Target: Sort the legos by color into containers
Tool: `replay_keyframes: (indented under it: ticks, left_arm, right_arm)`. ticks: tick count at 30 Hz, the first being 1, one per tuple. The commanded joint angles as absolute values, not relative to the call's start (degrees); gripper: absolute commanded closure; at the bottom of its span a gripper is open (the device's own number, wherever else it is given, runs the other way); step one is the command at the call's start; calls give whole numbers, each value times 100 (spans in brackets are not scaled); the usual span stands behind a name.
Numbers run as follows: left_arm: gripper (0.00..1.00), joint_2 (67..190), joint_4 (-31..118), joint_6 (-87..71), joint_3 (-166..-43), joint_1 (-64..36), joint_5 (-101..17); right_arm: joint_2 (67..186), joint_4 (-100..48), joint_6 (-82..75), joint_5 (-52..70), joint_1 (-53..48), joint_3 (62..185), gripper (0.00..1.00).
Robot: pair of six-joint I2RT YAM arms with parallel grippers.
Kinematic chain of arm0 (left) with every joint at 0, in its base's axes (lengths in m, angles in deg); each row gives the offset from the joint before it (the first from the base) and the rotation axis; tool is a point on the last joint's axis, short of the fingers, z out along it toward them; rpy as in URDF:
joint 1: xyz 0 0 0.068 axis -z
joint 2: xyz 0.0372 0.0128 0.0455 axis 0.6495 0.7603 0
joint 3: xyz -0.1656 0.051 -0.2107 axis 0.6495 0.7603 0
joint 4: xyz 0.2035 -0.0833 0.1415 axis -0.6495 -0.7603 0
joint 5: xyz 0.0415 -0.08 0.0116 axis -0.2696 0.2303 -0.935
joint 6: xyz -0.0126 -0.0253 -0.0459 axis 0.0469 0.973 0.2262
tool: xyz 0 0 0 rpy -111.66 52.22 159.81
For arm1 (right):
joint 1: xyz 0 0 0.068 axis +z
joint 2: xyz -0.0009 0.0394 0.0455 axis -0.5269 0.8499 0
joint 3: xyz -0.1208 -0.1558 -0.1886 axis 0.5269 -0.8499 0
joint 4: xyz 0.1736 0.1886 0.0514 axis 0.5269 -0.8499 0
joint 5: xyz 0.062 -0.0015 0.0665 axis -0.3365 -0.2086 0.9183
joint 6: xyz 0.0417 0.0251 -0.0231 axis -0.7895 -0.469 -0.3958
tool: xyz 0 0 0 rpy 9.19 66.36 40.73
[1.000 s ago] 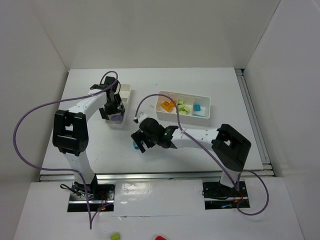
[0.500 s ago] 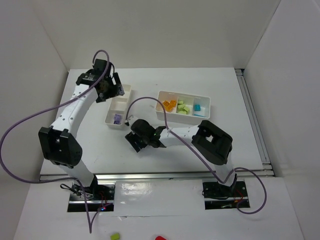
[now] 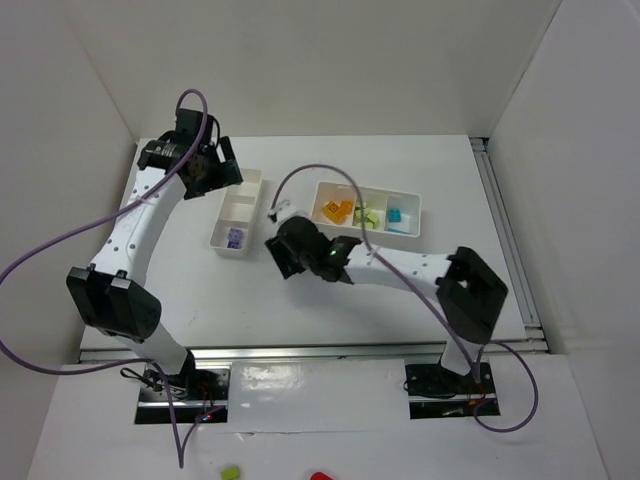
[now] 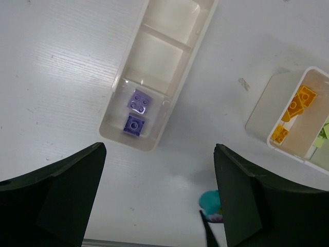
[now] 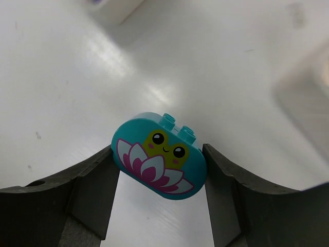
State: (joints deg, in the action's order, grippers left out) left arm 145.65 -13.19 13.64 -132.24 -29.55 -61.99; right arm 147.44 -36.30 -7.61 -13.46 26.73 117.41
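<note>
My right gripper [image 5: 160, 167] is shut on a teal lego [image 5: 159, 154] printed with a frog and pink petals, one finger on each rounded end. The table blurs behind it. From above, that gripper [image 3: 286, 254] sits between the two containers and hides the lego. My left gripper [image 4: 159, 198] is open with nothing in it, high over the narrow tray [image 4: 177, 87], which holds two purple legos [image 4: 140, 101]. The left wrist view also catches the teal lego [image 4: 209, 201]. The wide tray [image 3: 415, 215] holds orange legos [image 3: 335, 210], green legos [image 3: 367, 215] and teal legos [image 3: 397, 216] in separate compartments.
A metal rail [image 3: 300, 350] runs along the near table edge and another along the right side [image 3: 510, 240]. Stray green [image 3: 231, 472] and red [image 3: 320, 477] bits lie beyond the near rail. Purple cables loop from both arms. White walls close in the table.
My right gripper shut on the teal lego and shifted up-right toward the trays. The left gripper rose off the narrow tray toward the far left, leaving purple legos inside.
</note>
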Motion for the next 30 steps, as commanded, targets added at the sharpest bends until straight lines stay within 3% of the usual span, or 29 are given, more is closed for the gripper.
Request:
replay_keyframes:
  ticks: [1,6,11,17,20,22,30]
  left_arm:
    - [5,14270,-1511,1190,-13491,-2987,-6110]
    - [5,14208,-1714,953,-13518,-2987,-6110]
    - [5,14156,-1767,891,-13455,-3171,-6163]
    - [5,14103,-1767,891,-13508,-3285,-6110]
    - [5,14103,-1767,891,-13561,-3286,-6058]
    - [5,14103,-1767,943,-13561,-3286,-6057]
    - [5,14050,-1767,943,-13737,-3339,-6004]
  right_arm:
    - [13605,-4165,-1250,-2324,1913,11800,47]
    - [12796,-4492,-1778,-2924,769,11589,47]
    - [12953,-4887,-1919,-2837,-575,11729,45]
    - [13383,-4729,-1849,-2502,-1113,11712,43]
    - [13437,-4484,-1919,-2424,-1245,11440,32]
    - [13437,-4430,-1919,-2362,-1246,11439,15]
    - [12981,-4992,-2033,-3194,-1246,12133,2]
